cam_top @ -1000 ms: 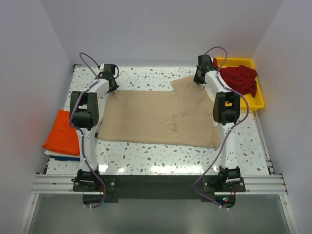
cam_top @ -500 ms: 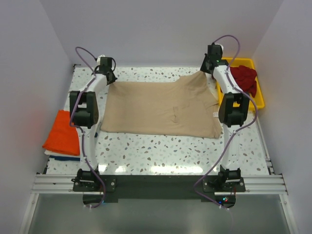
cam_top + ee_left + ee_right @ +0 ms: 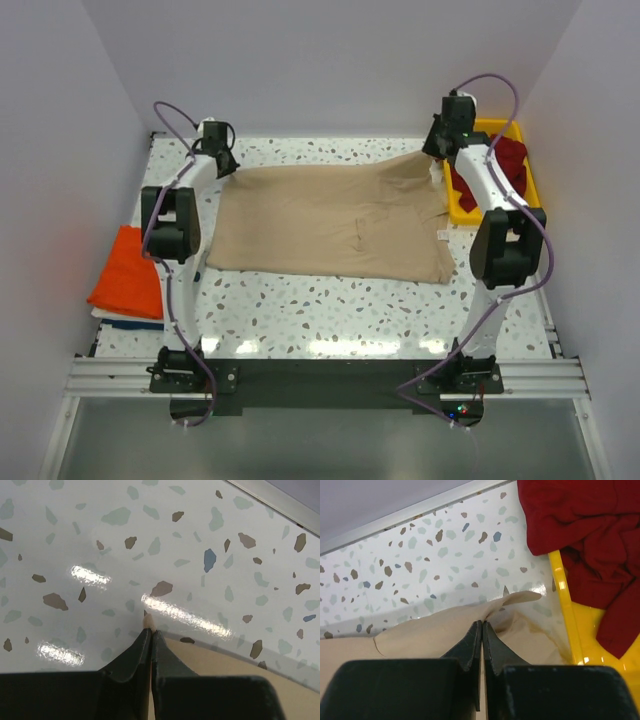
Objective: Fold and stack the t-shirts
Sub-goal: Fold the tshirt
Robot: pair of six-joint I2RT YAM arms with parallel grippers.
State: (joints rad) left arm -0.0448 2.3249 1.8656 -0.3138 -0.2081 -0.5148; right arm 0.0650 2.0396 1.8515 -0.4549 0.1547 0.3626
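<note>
A beige t-shirt [image 3: 330, 220] lies spread across the middle of the table. My left gripper [image 3: 224, 168] is shut on its far left corner; a tip of beige cloth [image 3: 148, 621] pokes out past the fingertips in the left wrist view. My right gripper [image 3: 434, 157] is shut on the shirt's far right edge, where the beige cloth [image 3: 420, 635] bunches at the jaws, close to the tray. A folded orange t-shirt [image 3: 128, 272] lies at the table's left edge. Dark red t-shirts [image 3: 510, 165] lie crumpled in the yellow tray; they also show in the right wrist view [image 3: 580, 525].
The yellow plastic tray [image 3: 528, 215] stands at the far right, its near wall [image 3: 567, 625] just right of my right gripper. A white and blue item [image 3: 125, 320] lies under the orange shirt. Walls close in the back and sides.
Both grippers have moved toward the back wall with the beige shirt's far edge. The shirt is pulled flatter and wider, and its right corner has reached the tray.
</note>
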